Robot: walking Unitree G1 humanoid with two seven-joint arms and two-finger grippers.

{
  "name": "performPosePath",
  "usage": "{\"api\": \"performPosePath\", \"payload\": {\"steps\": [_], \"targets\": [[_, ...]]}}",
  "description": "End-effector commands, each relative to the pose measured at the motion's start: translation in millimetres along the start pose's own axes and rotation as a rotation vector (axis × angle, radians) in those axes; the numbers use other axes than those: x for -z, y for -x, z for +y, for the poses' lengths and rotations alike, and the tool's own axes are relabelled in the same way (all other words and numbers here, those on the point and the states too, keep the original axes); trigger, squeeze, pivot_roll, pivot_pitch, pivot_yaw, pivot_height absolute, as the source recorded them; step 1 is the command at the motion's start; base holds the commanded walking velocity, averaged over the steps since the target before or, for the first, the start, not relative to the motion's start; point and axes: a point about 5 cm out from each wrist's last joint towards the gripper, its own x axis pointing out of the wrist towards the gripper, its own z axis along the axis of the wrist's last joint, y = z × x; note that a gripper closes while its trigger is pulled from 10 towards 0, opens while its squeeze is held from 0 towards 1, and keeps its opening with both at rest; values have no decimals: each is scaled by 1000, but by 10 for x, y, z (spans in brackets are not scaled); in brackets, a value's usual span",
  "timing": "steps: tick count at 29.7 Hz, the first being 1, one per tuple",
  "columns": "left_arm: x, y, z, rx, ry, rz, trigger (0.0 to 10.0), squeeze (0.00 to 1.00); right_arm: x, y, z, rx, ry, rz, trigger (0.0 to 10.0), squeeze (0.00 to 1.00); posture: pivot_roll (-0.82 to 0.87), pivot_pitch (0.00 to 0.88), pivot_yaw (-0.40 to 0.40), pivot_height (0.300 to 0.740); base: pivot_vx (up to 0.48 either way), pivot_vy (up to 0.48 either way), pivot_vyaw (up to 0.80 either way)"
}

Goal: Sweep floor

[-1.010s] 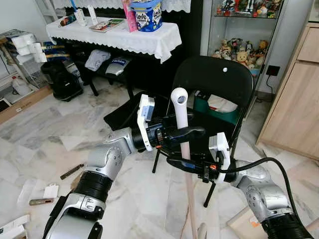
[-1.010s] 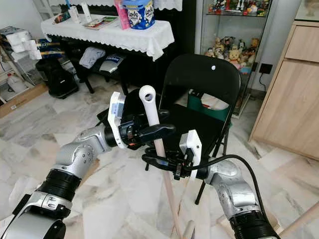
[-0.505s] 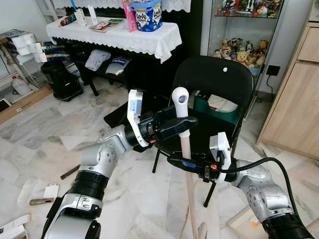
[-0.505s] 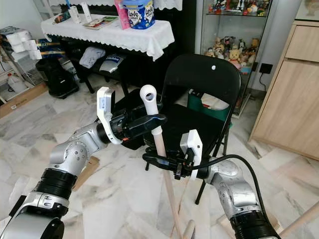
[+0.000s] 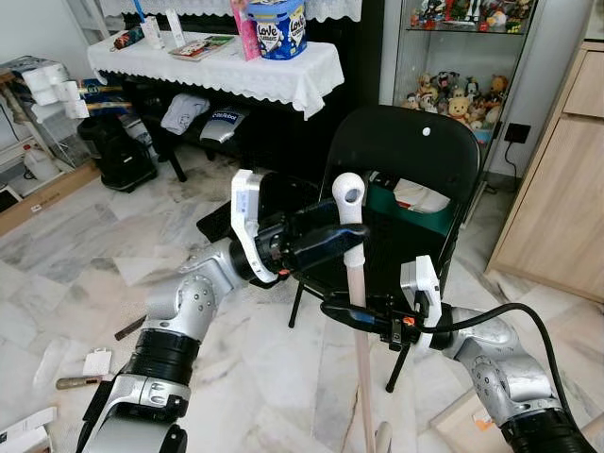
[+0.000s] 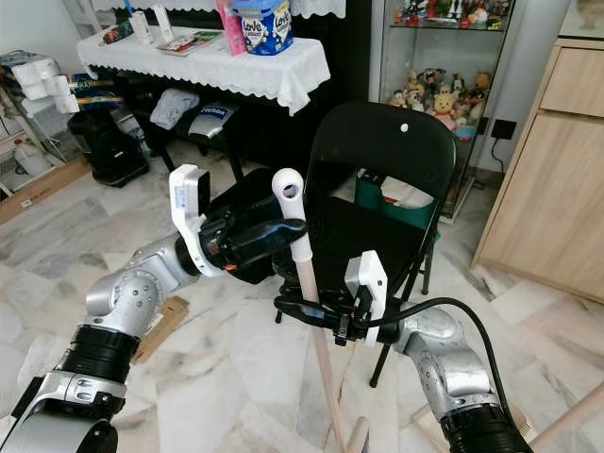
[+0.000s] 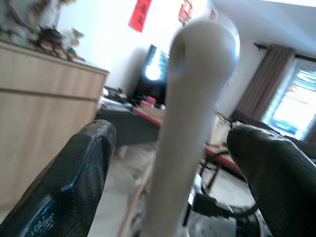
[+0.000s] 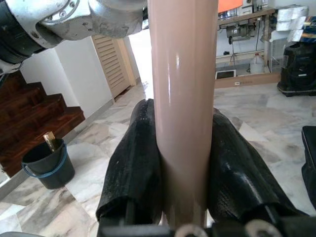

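So the right gripper (image 5: 351, 310) is clamped hard on the broom handle (image 5: 357, 311), partway down the pale shaft; in the right wrist view both black fingers (image 8: 133, 163) are squeezed flat against it. The left gripper (image 5: 342, 238) is up near the white looped cap (image 5: 348, 190), and here's what changed: a second ago its fingers were wrapped round the handle, now they've let go but the arm has barely moved. The left wrist view shows it clearly, fingers (image 7: 74, 182) spread wide with the handle standing in the gap and air on both sides. My guess is it's regripping before any real sweeping starts.

The head views give you the room: broom upright in front of the black folding chair (image 5: 406, 151), stray bits on the marble floor (image 5: 85, 264) at left. The right wrist view adds a dark bucket (image 8: 47, 165) by some stairs.
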Motion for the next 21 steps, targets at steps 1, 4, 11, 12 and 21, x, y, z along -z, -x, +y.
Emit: {"api": "performPosePath", "payload": {"steps": [1,4,11,12,21], "targets": [[20,-8,-45,30,-12,30,10000,0,-52,-34,1,-18,26,-11,0,0,-103,0,137,740,0,0,0],[101,-52,-64,48,-7,66,10000,0,-55,-37,2,-19,26,-13,0,0,-105,0,137,740,0,0,0],[108,-88,-66,58,-9,71,10000,0,-53,-37,7,-21,24,-13,0,0,-105,0,138,740,0,0,0],[111,-95,-62,56,-11,72,10000,0,-53,-38,9,-21,24,-13,0,0,-106,0,140,740,0,0,0],[158,-126,-16,8,-30,96,2706,0,-52,-39,14,-23,24,-15,0,0,-106,0,140,740,0,0,0]]}}
